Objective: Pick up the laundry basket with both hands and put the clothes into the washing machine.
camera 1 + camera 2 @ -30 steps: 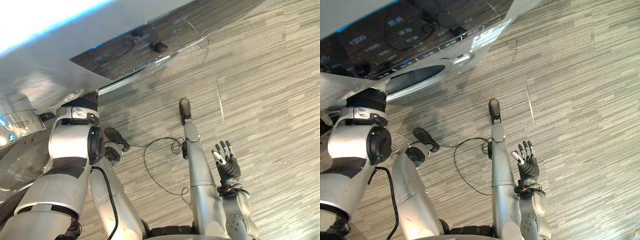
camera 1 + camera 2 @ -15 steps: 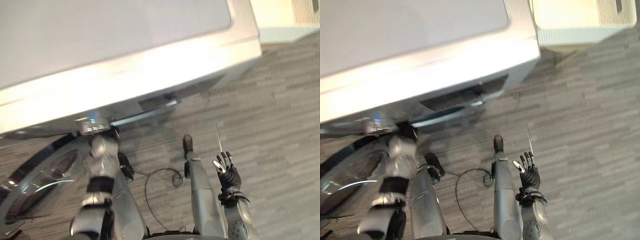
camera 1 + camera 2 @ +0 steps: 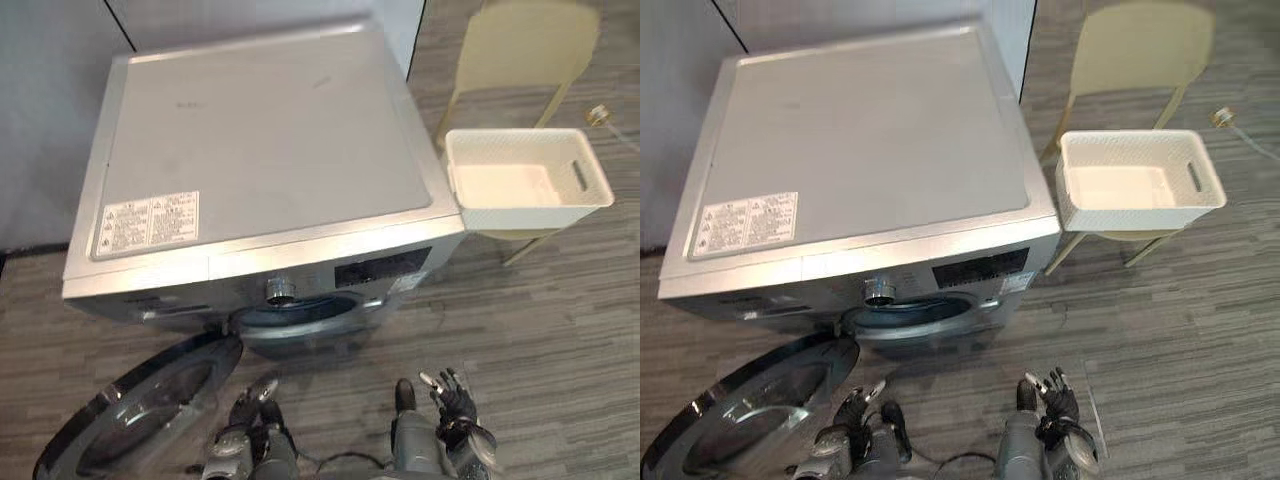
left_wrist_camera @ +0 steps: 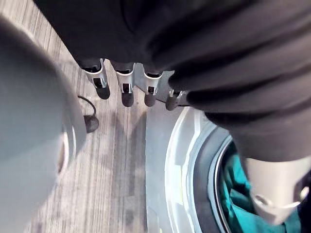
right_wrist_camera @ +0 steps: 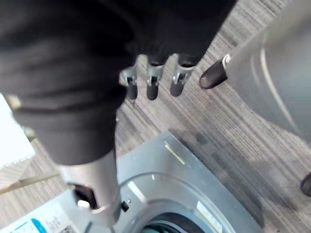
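Robot hands (image 3: pixel 252 402) (image 3: pixel 457 400) relaxed; clothes (image 4: pixel 236 195) in washer (image 3: pixel 270 170)

There is one washing machine (image 3: pixel 270 150), and it carries one round door (image 3: pixel 140 420), one dial (image 3: pixel 281 291), one dark display panel (image 3: pixel 382 268) and two white labels (image 3: pixel 147 222). There is one white laundry basket (image 3: pixel 530 215) and one pale yellow chair (image 3: pixel 525 45). One small round metal object (image 3: pixel 598 114) lies on the floor. Two robot hands are counted, one left hand (image 3: pixel 255 400) and one right hand (image 3: pixel 452 392). Inside the drum there is one mass of teal cloth (image 4: pixel 238 204); how many garments make it up cannot be told
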